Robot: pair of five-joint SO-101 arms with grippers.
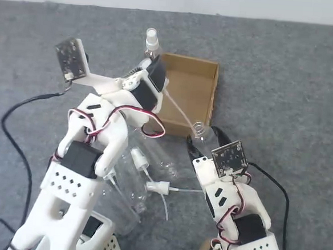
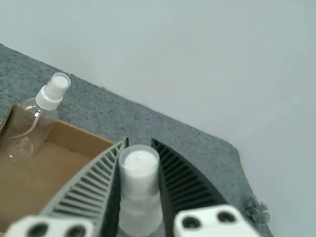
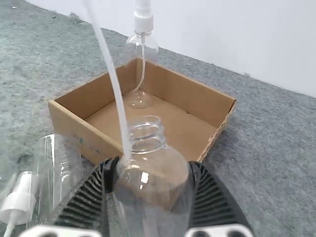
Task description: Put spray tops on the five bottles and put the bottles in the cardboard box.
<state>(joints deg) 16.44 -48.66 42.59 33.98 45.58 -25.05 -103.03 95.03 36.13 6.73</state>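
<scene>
My left gripper (image 1: 152,81) (image 2: 138,145) is shut on a white spray top (image 2: 139,182) above the near left edge of the cardboard box (image 1: 189,92) (image 3: 148,113). The top's thin dip tube (image 1: 179,110) (image 3: 111,74) slants down to a clear open-necked bottle (image 1: 198,129) (image 3: 148,173). The right gripper (image 1: 197,141) (image 3: 150,165) is shut on this upright bottle, just in front of the box. In the right wrist view the tube's end lies along the outside of the neck. One capped bottle (image 1: 152,41) (image 2: 37,118) (image 3: 141,54) stands in the box's far left corner.
Several clear bottles (image 1: 153,152) (image 3: 54,168) lie on the grey carpet between the arms. Beside them lie loose spray tops (image 1: 159,187) (image 1: 138,157) (image 3: 17,200). A black cable (image 1: 18,126) loops at the left. Bare carpet stretches right of the box.
</scene>
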